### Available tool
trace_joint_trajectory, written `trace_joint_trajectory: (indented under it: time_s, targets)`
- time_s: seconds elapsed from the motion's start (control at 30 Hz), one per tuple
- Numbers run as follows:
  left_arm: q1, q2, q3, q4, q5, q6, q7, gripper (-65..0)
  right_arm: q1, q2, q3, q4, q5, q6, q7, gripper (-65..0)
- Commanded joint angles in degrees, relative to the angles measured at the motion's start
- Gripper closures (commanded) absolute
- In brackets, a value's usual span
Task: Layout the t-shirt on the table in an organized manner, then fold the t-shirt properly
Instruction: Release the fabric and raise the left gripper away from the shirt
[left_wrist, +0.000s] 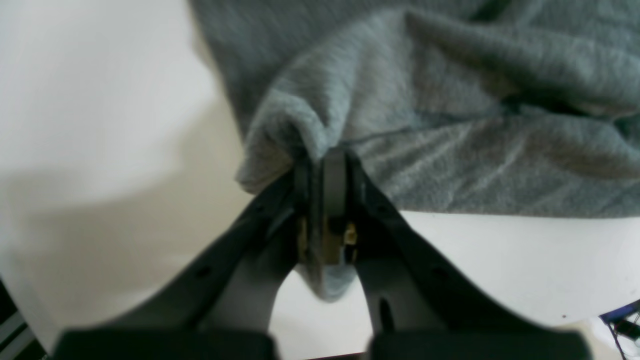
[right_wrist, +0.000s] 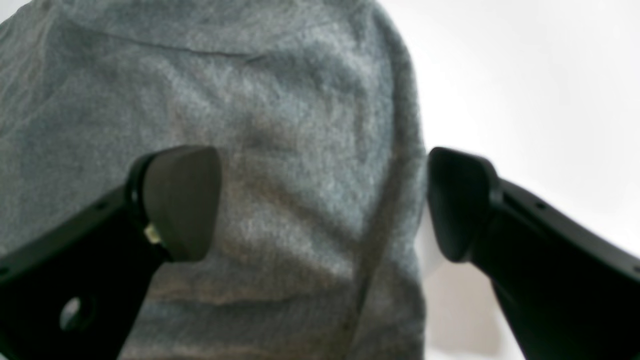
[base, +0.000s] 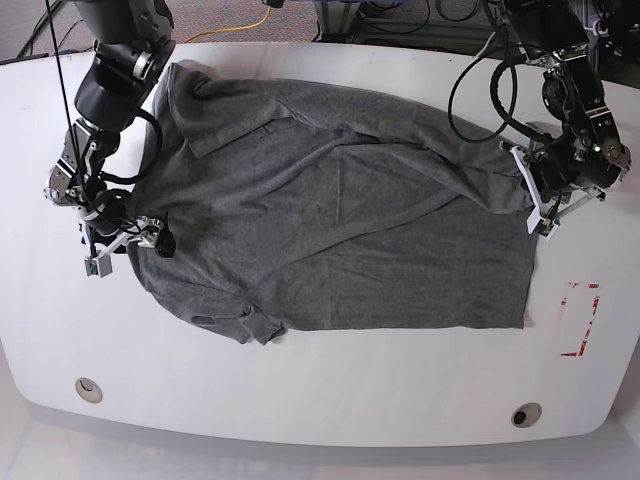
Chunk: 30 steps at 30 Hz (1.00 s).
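The t-shirt (base: 330, 230) lies spread over the middle of the tabletop (base: 330, 400), mostly flat but creased, with diagonal folds running across its upper half. One sleeve is bunched near the far left corner, and a rumpled corner of cloth sticks out at the front left edge. The right edge of the shirt falls in a fairly straight line down towards the front.

In the base view the left end effector (base: 532, 200) is on the right side, at the shirt's right edge. Its wrist camera shows the left end effector (left_wrist: 325, 165) pressed together on a fold of grey fabric (left_wrist: 450, 125), with a tuft of cloth drawn up between the jaws and a little tail of it poking out behind them. The fabric rises in a ridge away from the pinch, and white tabletop (left_wrist: 100, 150) shows beside and below it.

The right end effector (base: 150, 235) is at the shirt's left edge in the base view. From the wrist, the right end effector (right_wrist: 322, 202) stands spread wide, one finger (right_wrist: 182, 200) over the grey cloth (right_wrist: 250, 125) and the other just past the shirt's edge, over bare white tabletop (right_wrist: 525, 90). Nothing is between the jaws but the cloth beneath; whether they touch it I cannot tell.

A red tape rectangle (base: 580, 320) sits on the tabletop to the right of the shirt, apart from it, and two round cable holes (base: 88, 388) show near the front edge.
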Motion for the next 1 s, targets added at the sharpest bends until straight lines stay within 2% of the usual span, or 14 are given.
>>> trace_joint_trajectory:
  time_s: [0.0,0.07,0.2,0.3,0.67,0.97]
  targets:
    - [-0.9,-0.7,0.0,0.1,-0.5,-0.1,-0.2,-5.8,0.1,0.3,-0.1,-0.2,-1.8,-0.5,-3.5,-62.1]
    - [-0.9,-0.8,0.0,0.1,-0.5,-0.1,-0.2,-11.8,0.1,0.3,-0.1,-0.2,-1.8,-0.5,-3.5,-62.1]
    - [-0.9,-1.2,0.0,0.1,-0.5,-0.1,-0.2,-29.2,0.0,0.3,-0.1,-0.2,-1.8,-0.5,-3.5,-62.1]
    - [-0.9,-2.4,0.0,0.1,-0.5,-0.1,-0.2,-38.1,0.0,0.2,-0.1,-0.2,-1.8,-0.5,-3.5,-62.1]
    - [-0.2,-5.3,-0.4,3.5,-0.8,-0.1,-0.2,-39.2,0.0,0.0,-0.1,-0.2,-1.8,-0.5,-3.5,-62.1]
    - [5.9,-7.1,-1.6,7.3,-1.0,-0.1,-0.2,-39.2,0.0,-0.2,-0.1,-0.2,-1.8,-0.5,-3.6,-62.1]
